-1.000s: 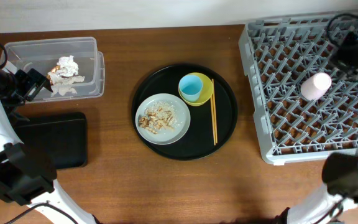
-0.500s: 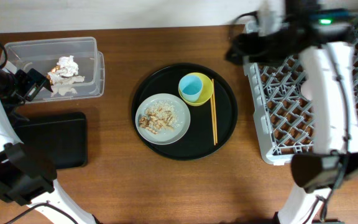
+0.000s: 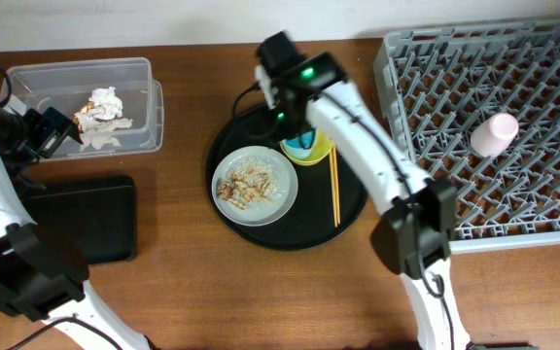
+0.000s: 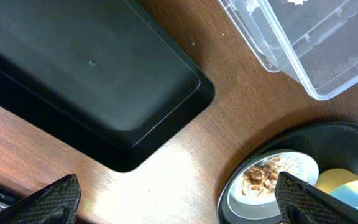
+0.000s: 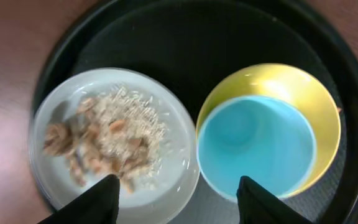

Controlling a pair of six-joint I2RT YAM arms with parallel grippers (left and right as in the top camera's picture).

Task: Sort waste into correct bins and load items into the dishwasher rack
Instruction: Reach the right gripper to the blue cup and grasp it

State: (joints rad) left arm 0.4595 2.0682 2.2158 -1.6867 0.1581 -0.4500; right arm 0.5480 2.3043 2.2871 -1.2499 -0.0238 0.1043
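Table (image 3: pixel 183 282): right arm (image 3: pixel 358 126) partly hides light-blue cup (image 5: pixel 257 146), yellow bowl (image 5: pixel 278 78).

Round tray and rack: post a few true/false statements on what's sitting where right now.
1. The light-blue cup sits inside the yellow bowl. True.
2. The plate is clean. False: food scraps lie on the grey plate.
3. The pink cup lies in the dishwasher rack. True.
4. The chopsticks are in the rack. False: the chopsticks lie on the round black tray, beside the bowl.
5. The napkin lies on the round black tray too. False: the napkin is in the clear tub.
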